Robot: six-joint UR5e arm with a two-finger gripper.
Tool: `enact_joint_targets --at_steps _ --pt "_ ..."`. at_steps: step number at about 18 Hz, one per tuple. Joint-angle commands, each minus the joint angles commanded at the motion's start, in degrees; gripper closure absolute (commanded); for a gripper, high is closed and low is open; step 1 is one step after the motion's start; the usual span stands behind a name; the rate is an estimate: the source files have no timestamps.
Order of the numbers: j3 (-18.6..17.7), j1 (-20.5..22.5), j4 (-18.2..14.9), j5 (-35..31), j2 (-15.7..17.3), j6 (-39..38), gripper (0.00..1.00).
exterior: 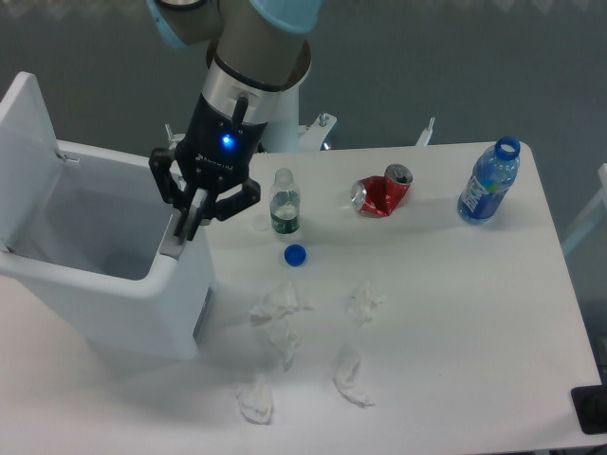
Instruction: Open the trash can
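Observation:
The trash can [104,284] is a large white boxy bin at the left of the table. Its flat white lid [24,156] stands raised at the far left, and the grey inside of the bin shows. My gripper [190,223] hangs over the bin's right rim, by the grey tab [171,248] there. Its two black fingers [196,210] are close together and point down. I cannot tell whether they touch the rim.
On the white table [455,313] stand a small clear bottle [284,203], a blue cap [295,254], a crushed red can [381,193] and a blue bottle [488,182]. Several crumpled tissues [280,308] lie in front. The table's right edge is far from my gripper.

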State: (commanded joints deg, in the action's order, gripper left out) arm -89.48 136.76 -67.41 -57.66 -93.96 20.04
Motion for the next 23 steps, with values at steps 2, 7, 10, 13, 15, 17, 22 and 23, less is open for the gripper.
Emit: enact_joint_targets --at_steps 2,7,10,13,15,17,22,23 --pt "1.1 0.6 0.3 -0.1 -0.3 0.0 0.34" --pt "2.3 1.8 2.8 -1.2 -1.8 0.0 0.00" --pt "2.3 2.9 3.1 -3.3 -2.4 0.2 0.00" --pt "2.3 4.5 3.1 -6.0 -5.1 6.9 0.00" --pt "2.6 4.5 3.9 -10.1 -7.7 9.6 0.00" --pt "3.1 4.8 5.4 -15.5 -10.8 9.9 0.00" --pt "5.7 5.2 5.5 -26.4 -17.9 16.7 0.00" --pt "6.2 6.8 5.5 -27.9 -19.2 20.6 0.00"
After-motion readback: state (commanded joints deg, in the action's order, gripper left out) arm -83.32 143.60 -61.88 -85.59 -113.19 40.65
